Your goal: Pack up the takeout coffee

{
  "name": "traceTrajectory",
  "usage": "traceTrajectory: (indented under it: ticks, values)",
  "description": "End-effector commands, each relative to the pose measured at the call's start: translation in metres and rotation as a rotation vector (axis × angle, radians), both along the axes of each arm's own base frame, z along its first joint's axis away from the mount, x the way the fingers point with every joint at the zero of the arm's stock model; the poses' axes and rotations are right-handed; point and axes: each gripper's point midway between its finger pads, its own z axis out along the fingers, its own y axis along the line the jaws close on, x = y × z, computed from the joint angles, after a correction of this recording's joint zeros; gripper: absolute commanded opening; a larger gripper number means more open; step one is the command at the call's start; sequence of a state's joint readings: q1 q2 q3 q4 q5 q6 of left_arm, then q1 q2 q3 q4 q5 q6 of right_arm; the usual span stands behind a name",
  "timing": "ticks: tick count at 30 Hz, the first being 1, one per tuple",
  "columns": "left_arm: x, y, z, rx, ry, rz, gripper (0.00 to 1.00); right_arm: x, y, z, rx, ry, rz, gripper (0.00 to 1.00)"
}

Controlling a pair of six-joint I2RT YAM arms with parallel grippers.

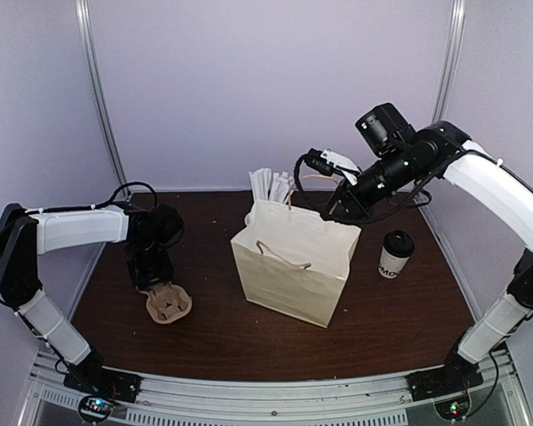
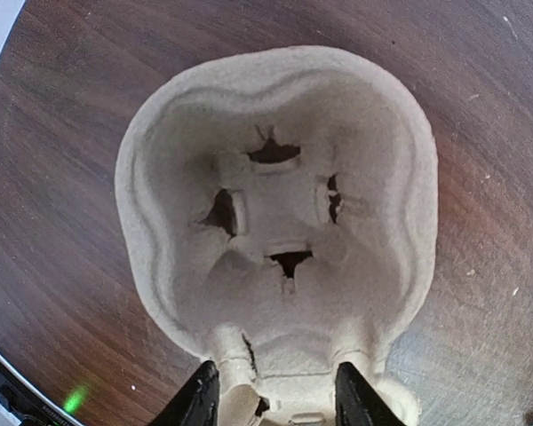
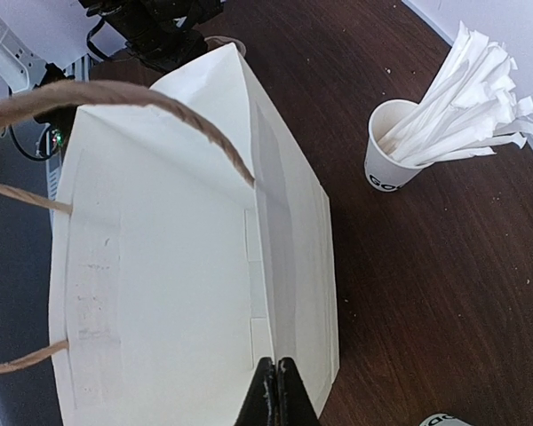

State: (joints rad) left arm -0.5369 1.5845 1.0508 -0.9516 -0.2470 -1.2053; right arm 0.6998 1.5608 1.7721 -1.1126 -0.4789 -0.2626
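Left gripper (image 1: 153,277) sits over pulp tray (image 1: 168,303) near tabletop's left edge; lidded coffee cup (image 1: 395,256) stands by right edge, beside paper bag (image 1: 293,262). Left wrist: we see fingers (image 2: 200,401) straddling tray rim, clamp unclear. Right wrist: right gripper (image 3: 276,390) closed at bag rim.

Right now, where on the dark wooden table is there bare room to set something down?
Bare wood runs along the near edge, in front of the white paper bag. Another patch lies between the brown pulp cup tray and the bag. Crowded: behind the bag, with the white cup of wrapped sticks and the right gripper.
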Motion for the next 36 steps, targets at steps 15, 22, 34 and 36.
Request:
traceTrajectory:
  ticks: [15, 22, 34, 36]
  values:
    - [0.002, -0.009, -0.025, -0.063, 0.049, 0.057, 0.35, 0.001, 0.004, 0.005, 0.053, -0.013, 0.021, 0.0]
    - [0.002, -0.003, 0.007, -0.055, -0.012, -0.007, 0.26, 0.002, 0.002, 0.003, 0.048, -0.015, 0.014, 0.0]
    - [0.023, -0.063, 0.164, -0.289, -0.338, -0.603, 0.22, -0.025, 0.01, 0.004, 0.092, 0.054, 0.201, 0.0]
    - [0.019, -0.09, 0.202, -0.395, -0.461, -0.789, 0.22, -0.037, 0.014, 0.006, 0.107, 0.095, 0.271, 0.0]
